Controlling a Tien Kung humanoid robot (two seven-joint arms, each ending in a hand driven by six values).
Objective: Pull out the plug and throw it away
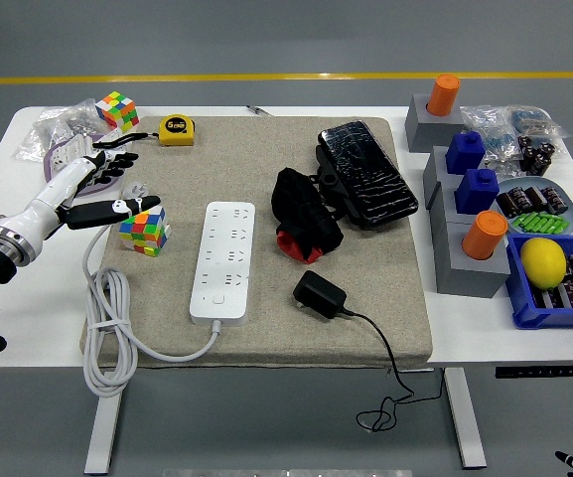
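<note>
The black plug (321, 295) lies unplugged on the grey mat (266, 328), well to the right of the left hand (97, 184), beyond the white power strip (222, 260). That hand hovers open, fingers spread, just beside a colourful cube (143, 229) on the worktop (28, 298).

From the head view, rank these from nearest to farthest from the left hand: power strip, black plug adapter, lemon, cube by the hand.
From the left hand:
1. Rubik's cube, just right of the fingers, at the mat's left edge.
2. White power strip, mid-mat.
3. Black plug adapter, lying loose on the mat, lower centre.
4. Lemon, in the blue bin, far right.
</note>
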